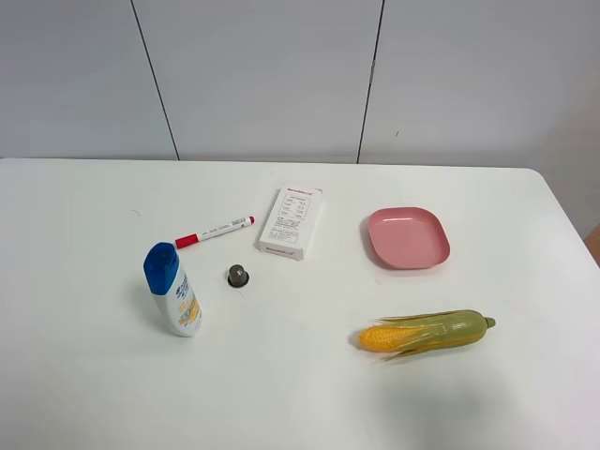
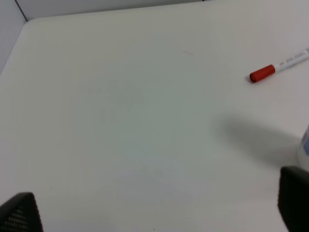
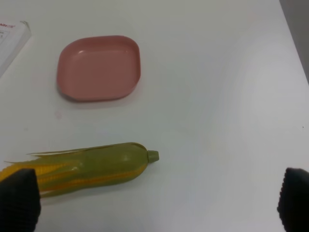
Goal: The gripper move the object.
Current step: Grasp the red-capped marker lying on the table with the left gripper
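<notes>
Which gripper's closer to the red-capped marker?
Left. The left gripper has the marker in its wrist view, ahead of it; the right gripper hovers by the corn and pink plate, marker not in view.

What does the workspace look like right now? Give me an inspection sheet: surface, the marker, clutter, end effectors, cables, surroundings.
Surface: white table, bare parts look clean.
Job's things: marker pen, red cap on, lying flat left of the white box, apart from it, not gripped.
Clutter: white box, pink plate (empty), corn, blue-capped bottle, small dark capsule; all apart from one another.
End effectors: left end effector open, empty; right end effector open, empty; neither shows in the high view.
Cables: nothing seen.
Surroundings: white panelled wall behind the table.
</notes>
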### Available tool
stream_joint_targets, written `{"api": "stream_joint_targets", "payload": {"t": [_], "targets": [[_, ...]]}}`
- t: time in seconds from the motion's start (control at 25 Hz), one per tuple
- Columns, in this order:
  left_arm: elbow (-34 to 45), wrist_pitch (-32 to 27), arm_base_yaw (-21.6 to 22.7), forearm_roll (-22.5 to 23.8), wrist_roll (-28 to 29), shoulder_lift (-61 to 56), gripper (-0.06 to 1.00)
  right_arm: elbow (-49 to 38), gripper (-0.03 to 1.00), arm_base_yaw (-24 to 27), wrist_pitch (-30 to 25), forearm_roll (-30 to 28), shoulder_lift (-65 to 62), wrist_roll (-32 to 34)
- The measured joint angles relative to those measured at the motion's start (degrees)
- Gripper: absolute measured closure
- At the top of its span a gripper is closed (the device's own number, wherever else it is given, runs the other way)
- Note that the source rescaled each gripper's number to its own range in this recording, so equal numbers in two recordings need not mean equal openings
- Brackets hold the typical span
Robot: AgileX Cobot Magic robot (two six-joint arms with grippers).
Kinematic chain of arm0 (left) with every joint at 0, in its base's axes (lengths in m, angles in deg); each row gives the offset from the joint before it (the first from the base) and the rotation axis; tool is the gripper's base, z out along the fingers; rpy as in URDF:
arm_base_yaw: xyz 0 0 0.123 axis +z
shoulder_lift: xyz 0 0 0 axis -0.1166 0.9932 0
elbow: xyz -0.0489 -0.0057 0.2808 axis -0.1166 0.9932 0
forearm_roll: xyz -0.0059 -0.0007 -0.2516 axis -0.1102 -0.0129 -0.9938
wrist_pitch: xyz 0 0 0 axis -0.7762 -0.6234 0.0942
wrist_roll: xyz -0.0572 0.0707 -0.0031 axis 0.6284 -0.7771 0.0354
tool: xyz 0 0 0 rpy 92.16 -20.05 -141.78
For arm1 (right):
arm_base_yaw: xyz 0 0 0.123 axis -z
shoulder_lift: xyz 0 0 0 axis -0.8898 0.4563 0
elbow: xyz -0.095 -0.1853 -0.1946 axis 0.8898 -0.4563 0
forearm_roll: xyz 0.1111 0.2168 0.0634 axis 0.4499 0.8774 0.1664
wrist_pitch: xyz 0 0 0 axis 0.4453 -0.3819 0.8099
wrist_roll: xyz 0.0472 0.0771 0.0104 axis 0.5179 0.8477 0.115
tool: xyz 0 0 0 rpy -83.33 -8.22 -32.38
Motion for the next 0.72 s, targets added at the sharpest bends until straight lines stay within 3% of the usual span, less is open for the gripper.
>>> {"api": "stream_joint_targets", "payload": {"t": [0.72], "targets": [[0.0,0.0,0.0,0.0,0.0,0.0,-0.05,0.0,-0.03,0.0,0.0,0.0,0.0,0.0]]}}
